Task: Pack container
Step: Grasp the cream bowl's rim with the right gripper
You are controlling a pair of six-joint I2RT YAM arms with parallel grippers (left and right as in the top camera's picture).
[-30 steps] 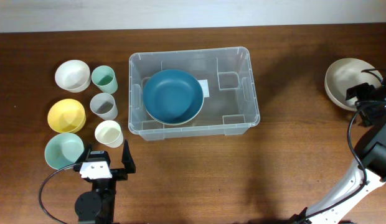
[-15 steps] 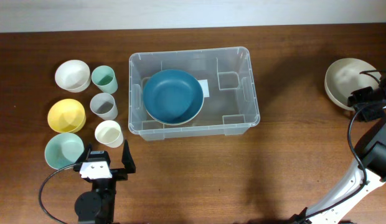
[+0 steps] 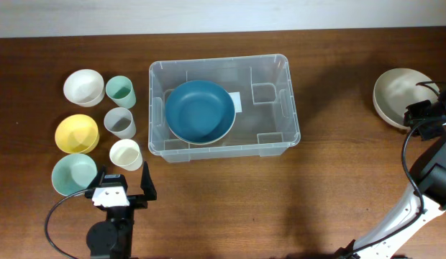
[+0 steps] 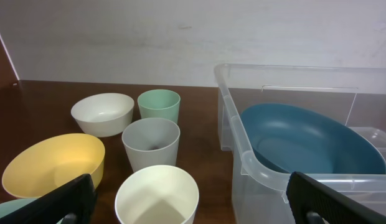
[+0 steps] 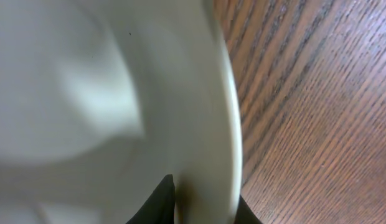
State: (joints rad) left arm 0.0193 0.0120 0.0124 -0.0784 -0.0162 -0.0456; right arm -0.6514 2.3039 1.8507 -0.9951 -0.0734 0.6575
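The container — one clear plastic bin — sits at the middle of the wooden table. It holds a single dark blue bowl in its left half, and a white label shows on the base just beside that bowl.

In all there are five bowls, three cups and two grippers. Nearest on the left, the left gripper hovers with its fingers spread wide and nothing between them. Just beyond it are a mint bowl and a cream cup, then a yellow bowl and a grey cup. Farthest are a white bowl and a green cup. The bowls make the outer column. The cups stand upright in the inner one, between the bowls and the bin's left wall, near it but apart.

Far to the right, well apart from the bin, the right gripper pinches the right rim of the fifth bowl, a beige bowl. Whether that bowl rests on the wood or is lifted cannot be told.

The left wrist view shows what the overhead does not: the cups are empty, the cream cup stands straight ahead of the open fingers, and the bin's near corner stands in front of the blue bowl. The right wrist view is filled by the beige rim, blurred, with dark fingertips on either side of it — a grip too small to read from above.
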